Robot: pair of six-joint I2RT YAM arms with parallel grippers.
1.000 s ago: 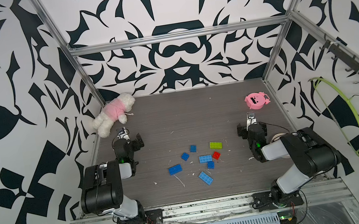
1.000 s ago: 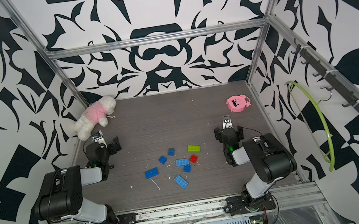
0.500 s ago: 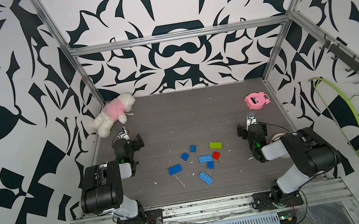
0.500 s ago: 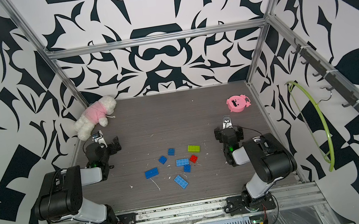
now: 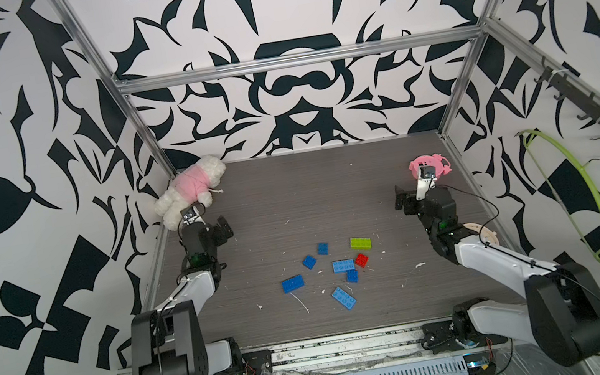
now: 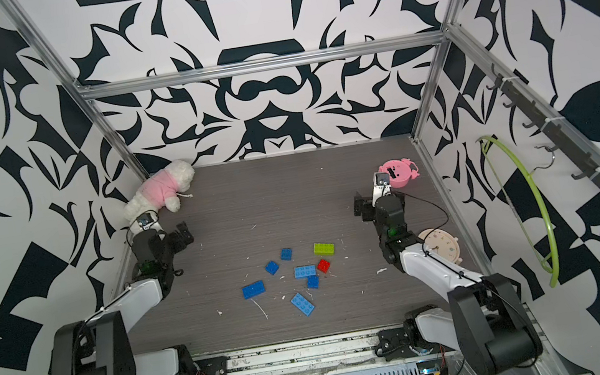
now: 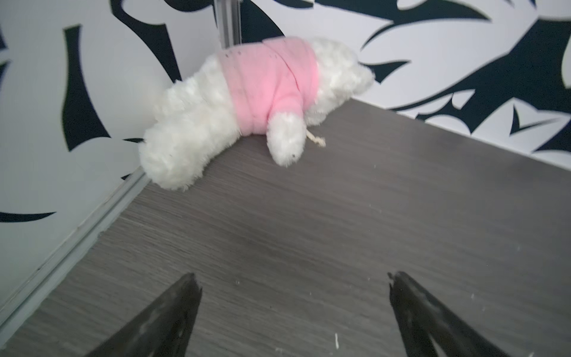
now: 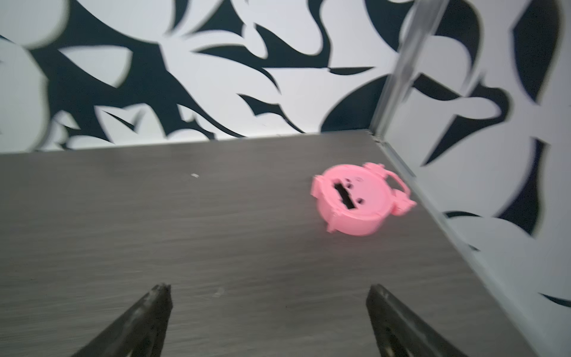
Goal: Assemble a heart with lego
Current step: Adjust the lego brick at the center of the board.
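The lego lies loose on the dark table, midway between the arms, in both top views. A lime green brick (image 5: 360, 243) and a small red brick (image 5: 361, 259) lie to the right of the cluster. Several blue bricks surround them, among them one long brick (image 5: 292, 283) to the left and another (image 5: 344, 298) nearest the front. None are joined, and no heart is in view. My left gripper (image 5: 224, 229) (image 7: 290, 284) stands open over bare table at the left. My right gripper (image 5: 402, 200) (image 8: 268, 290) stands open at the right. Both are far from the bricks.
A white plush toy in a pink shirt (image 5: 191, 188) (image 7: 247, 102) lies in the back left corner. A pink round toy (image 5: 430, 167) (image 8: 355, 201) sits by the right wall, with a beige disc (image 6: 440, 250) beside the right arm. A green hoop (image 5: 590, 201) hangs outside.
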